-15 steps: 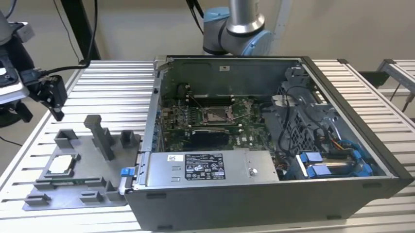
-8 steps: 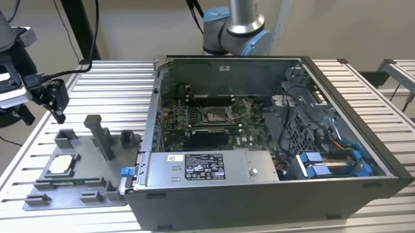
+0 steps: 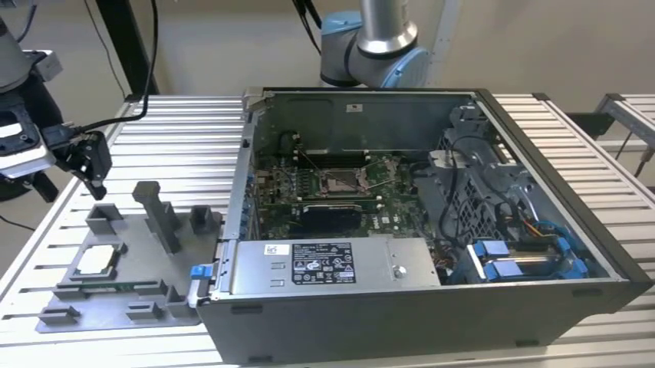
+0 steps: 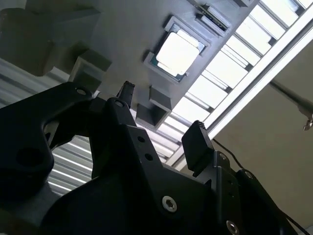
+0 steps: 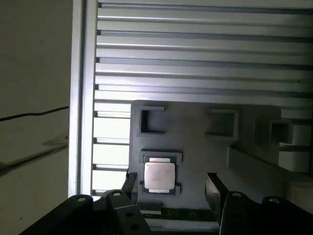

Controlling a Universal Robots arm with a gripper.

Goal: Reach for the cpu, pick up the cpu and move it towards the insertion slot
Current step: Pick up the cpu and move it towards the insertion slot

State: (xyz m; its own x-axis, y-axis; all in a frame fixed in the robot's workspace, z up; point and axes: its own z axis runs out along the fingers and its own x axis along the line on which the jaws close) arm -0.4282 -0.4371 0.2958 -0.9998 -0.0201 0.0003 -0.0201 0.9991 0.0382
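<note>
I'm watching the gripper [image 3: 94, 178] hanging above the slatted metal table [image 3: 184, 130], near the table's edge on the exterior view's left. It is hovering over the far end of the grey fixture plate [image 3: 113, 310] and is carrying nothing. In both wrist views its two black fingers [image 5: 130, 188] are standing spread wide, with only air between them.

The cpu [image 3: 97, 261] is lying flat, pale face up, in a shallow square pocket of the plate, close to the plate's edge on the exterior view's left. In the first wrist view it is showing beyond the fingertips, nearer one finger than the other, and neither finger is touching it.

A tall grey block [image 3: 159, 215] is standing upright on the plate between the cpu and the open computer case [image 3: 430, 307]. The case is resting on the table just beside the plate. The insertion slot [image 3: 338, 180] is sitting on the green board inside that case, towards its back wall and well apart from the gripper.
</note>
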